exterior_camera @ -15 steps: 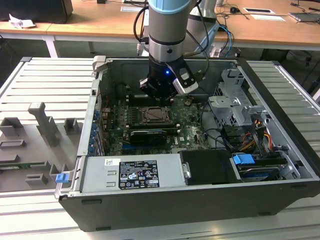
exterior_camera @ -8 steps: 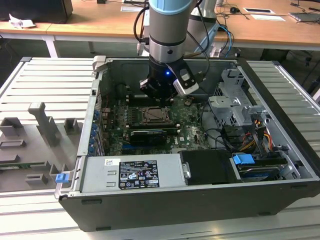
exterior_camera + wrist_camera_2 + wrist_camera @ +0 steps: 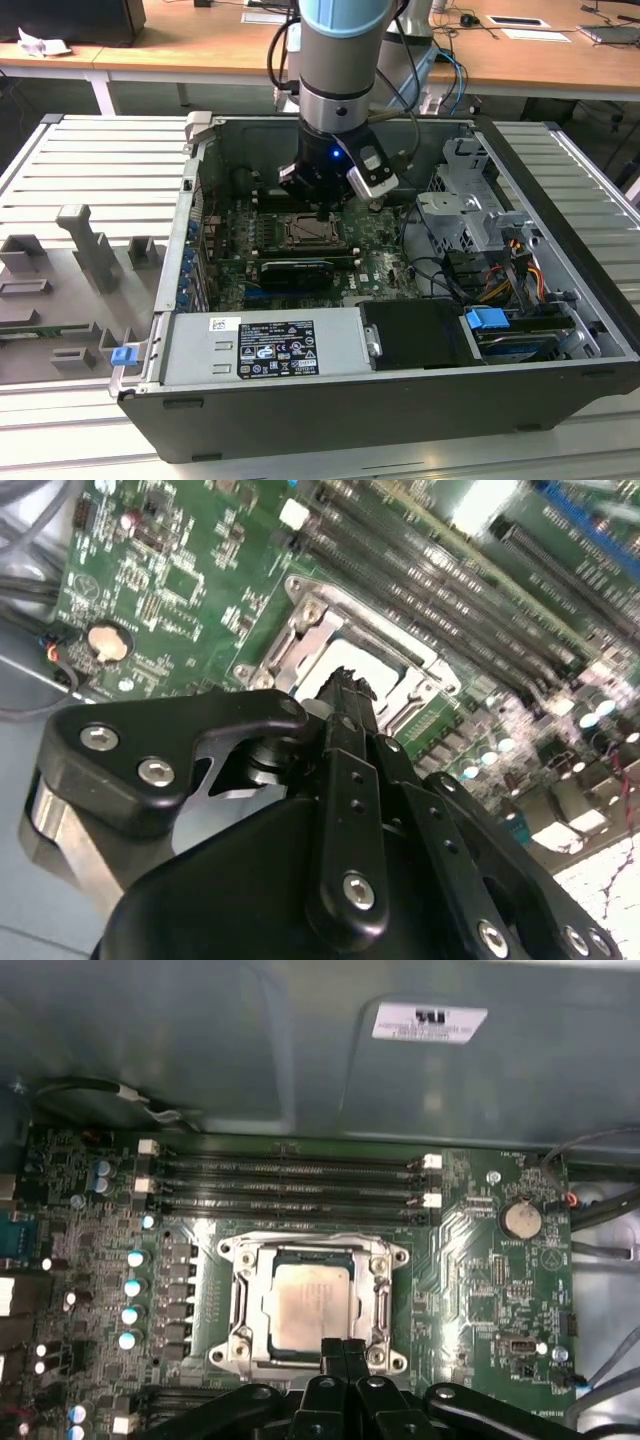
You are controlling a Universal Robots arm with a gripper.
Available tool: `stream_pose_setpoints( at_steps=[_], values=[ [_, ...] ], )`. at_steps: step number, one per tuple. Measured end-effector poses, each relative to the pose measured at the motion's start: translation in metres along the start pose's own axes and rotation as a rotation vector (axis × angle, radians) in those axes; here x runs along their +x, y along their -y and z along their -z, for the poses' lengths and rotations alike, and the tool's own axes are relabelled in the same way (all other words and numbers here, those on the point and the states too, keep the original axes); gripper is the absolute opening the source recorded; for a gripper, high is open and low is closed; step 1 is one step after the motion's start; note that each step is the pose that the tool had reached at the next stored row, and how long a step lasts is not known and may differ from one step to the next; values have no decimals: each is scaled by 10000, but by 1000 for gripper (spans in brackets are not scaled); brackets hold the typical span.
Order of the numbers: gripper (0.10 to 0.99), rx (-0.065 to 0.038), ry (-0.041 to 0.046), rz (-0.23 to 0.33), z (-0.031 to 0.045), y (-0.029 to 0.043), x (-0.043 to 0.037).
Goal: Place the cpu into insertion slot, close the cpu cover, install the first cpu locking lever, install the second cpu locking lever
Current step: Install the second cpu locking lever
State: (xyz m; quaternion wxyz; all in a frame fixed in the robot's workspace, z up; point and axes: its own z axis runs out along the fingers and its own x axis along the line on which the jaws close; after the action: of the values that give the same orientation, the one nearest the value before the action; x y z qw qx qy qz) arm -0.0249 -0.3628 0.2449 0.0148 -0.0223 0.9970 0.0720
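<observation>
Your cpu point(image 3: 308, 1305) lies flat and square-on inside the insertion slot point(image 3: 240, 1305), its pale metal top facing up, under your pincer point(image 3: 343, 1348), whose fingertips are pressed together.

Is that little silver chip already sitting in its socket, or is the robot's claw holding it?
In its socket. In the first wrist view the cpu lies flat inside the insertion slot, with the gripper closed and empty at the socket's edge.
</observation>
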Motion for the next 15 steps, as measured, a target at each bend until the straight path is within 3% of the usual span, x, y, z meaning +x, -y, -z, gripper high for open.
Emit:
stream_pose_setpoints(
  at_steps=[8,10,12,15],
  values=[
    [106,-20,-6,49,-43,122,16],
    [106,-24,-7,60,-38,184,31],
    [106,-130,-6,85,-44,252,122],
    [106,-189,-4,86,-53,248,287]
  ],
)
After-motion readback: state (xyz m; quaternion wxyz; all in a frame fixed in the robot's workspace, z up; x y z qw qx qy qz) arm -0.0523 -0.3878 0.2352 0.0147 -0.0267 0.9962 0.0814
